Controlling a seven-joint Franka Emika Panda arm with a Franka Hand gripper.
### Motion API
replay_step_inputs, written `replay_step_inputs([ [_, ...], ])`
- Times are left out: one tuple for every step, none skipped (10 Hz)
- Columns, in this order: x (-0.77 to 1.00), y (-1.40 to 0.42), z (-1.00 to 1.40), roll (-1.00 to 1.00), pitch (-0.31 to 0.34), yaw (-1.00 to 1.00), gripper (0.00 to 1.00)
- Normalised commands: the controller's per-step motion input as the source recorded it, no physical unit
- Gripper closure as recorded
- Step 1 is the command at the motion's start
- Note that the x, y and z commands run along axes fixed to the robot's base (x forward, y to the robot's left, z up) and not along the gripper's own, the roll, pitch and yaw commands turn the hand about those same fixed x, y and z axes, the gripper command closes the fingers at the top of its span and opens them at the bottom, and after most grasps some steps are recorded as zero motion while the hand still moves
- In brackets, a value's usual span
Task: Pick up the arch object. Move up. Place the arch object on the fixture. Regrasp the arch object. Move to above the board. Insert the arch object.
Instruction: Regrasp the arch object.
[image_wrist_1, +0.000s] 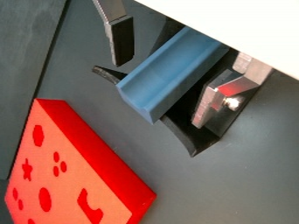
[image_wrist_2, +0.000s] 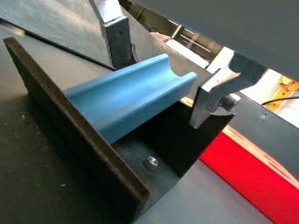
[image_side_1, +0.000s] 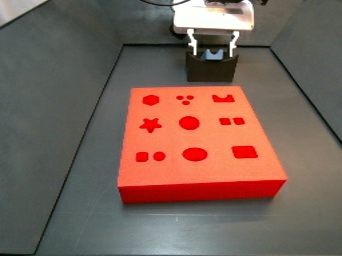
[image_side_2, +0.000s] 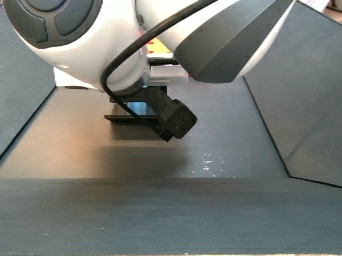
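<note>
I have the gripper (image_wrist_1: 176, 66) down at the fixture (image_wrist_1: 193, 136), at the far end of the floor, just beyond the board (image_side_1: 194, 140) in a side view. In both wrist views the arch object (image_wrist_2: 128, 96) lies between the two silver fingers (image_wrist_2: 117, 39), resting on the fixture with its grooved face turned up toward the gripper. The jaws stand spread to either side of the piece. One finger (image_wrist_1: 121, 39) shows a gap beside the blue block in a wrist view; the opposite finger (image_wrist_1: 222, 96) sits close against the block's other side, and I cannot tell whether it touches. So I read the gripper as open around the arch object, not clamped on it. The board lies close beside the fixture, its red corner (image_wrist_2: 251, 171) showing just past the fixture's base. In a side view the arm's white body hides most of the gripper (image_side_2: 140, 95).
</note>
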Motion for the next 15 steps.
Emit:
replay_step_inputs([
  [-0.01,0.0,1.0,-0.05,-0.065,0.06,0.0],
  [-0.03,0.0,1.0,-0.04,-0.057,0.07,0.0],
  [-0.04,0.0,1.0,-0.03,-0.052,0.08,0.0],
  [-0.05,0.0,1.0,-0.03,-0.046,0.08,0.0],
  [-0.05,0.0,0.78,-0.03,-0.03,0.08,0.0],
  [-0.05,0.01,0.66,-0.03,-0.023,0.08,0.0],
  [-0.04,0.01,0.39,-0.03,-0.005,0.07,0.0],
  [-0.04,0.01,0.19,-0.03,0.004,0.06,0.0],
  [-0.14,-0.88,0.77,1.0,0.066,0.02,0.0],
  [-0.11,-0.86,0.73,1.0,0.066,0.01,0.0],
  [-0.13,-0.71,0.59,1.0,0.056,0.01,0.0],
  [-0.12,-0.56,0.4,1.0,0.049,0.01,0.0],
  [-0.07,-0.34,0.12,1.0,0.045,0.01,0.0],
  [-0.03,-0.16,0.03,1.0,0.045,0.01,0.0],
  [-0.01,-0.04,0.04,1.0,0.048,0.01,0.0],
])
